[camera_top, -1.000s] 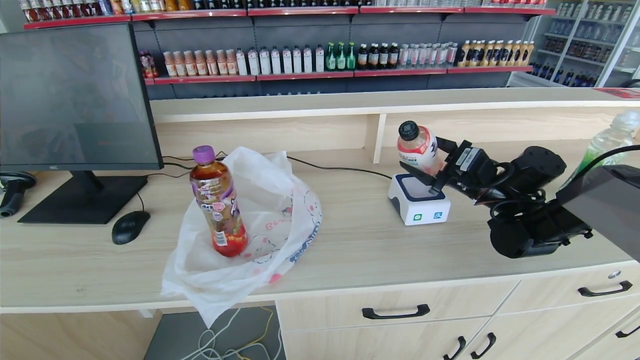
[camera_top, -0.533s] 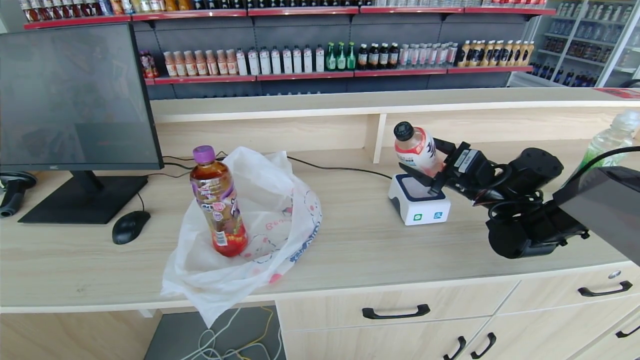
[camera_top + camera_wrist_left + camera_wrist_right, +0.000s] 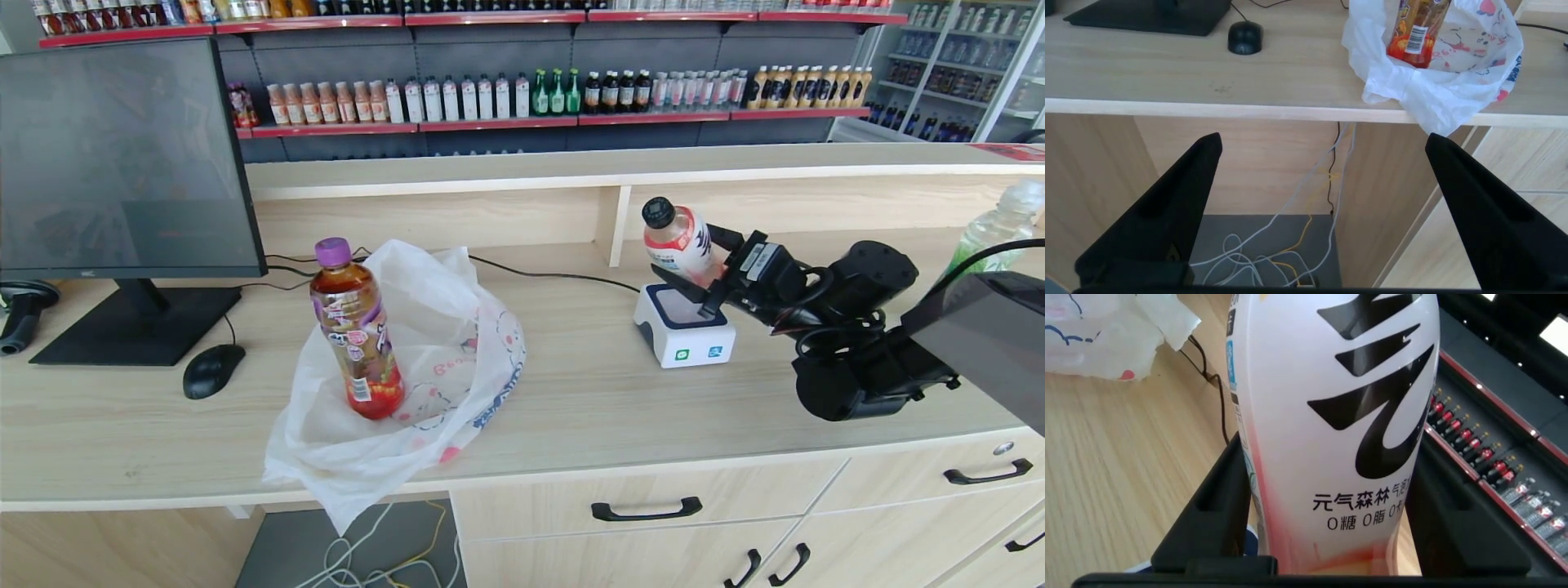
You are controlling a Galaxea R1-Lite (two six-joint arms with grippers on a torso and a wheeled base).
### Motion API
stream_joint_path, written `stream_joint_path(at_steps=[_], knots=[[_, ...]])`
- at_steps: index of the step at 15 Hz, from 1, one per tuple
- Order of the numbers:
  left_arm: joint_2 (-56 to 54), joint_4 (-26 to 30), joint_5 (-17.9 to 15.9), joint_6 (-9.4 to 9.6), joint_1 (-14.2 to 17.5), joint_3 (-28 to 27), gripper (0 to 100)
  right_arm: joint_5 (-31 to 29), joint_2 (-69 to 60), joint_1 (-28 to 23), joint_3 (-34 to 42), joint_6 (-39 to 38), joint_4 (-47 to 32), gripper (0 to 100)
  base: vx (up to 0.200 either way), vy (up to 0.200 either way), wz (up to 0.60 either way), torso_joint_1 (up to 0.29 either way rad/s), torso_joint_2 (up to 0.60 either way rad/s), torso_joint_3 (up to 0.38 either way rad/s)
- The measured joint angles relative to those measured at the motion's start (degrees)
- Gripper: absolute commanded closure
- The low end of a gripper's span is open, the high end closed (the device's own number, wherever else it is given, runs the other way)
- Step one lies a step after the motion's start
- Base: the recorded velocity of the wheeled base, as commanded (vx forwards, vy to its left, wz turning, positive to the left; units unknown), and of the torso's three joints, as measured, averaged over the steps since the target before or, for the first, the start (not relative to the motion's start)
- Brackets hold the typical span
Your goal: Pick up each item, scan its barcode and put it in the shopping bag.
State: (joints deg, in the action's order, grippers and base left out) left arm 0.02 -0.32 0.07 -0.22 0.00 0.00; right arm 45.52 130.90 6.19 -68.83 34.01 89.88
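Left end effector hangs released, jaws spread wide, below the near edge of the light wooden tabletop. A translucent white plastic shopping bag droops over that edge, with a purple-capped brown tea bottle upright in it. Bare tabletop separates the bag from the white box scanner on its right. The right end effector grasps a white black-capped bottle, tilted left, just above the scanner.
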Motion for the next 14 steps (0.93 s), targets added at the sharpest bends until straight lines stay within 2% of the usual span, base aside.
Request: stream_joint_path(at_steps=[9, 14], knots=[[0.0, 0.0, 0.0, -0.21, 0.0, 0.0, 0, -2.7, -3.2, 0.2, 2.9, -0.6, 0.0, 100, 0.0, 0.0, 0.0, 0.0, 0.0, 0.0], [0.0, 0.0, 0.0, -0.21, 0.1, 0.0, 0, -9.4, -6.8, 0.5, 4.0, -5.4, 0.1, 100, 0.0, 0.0, 0.0, 0.0, 0.0, 0.0]])
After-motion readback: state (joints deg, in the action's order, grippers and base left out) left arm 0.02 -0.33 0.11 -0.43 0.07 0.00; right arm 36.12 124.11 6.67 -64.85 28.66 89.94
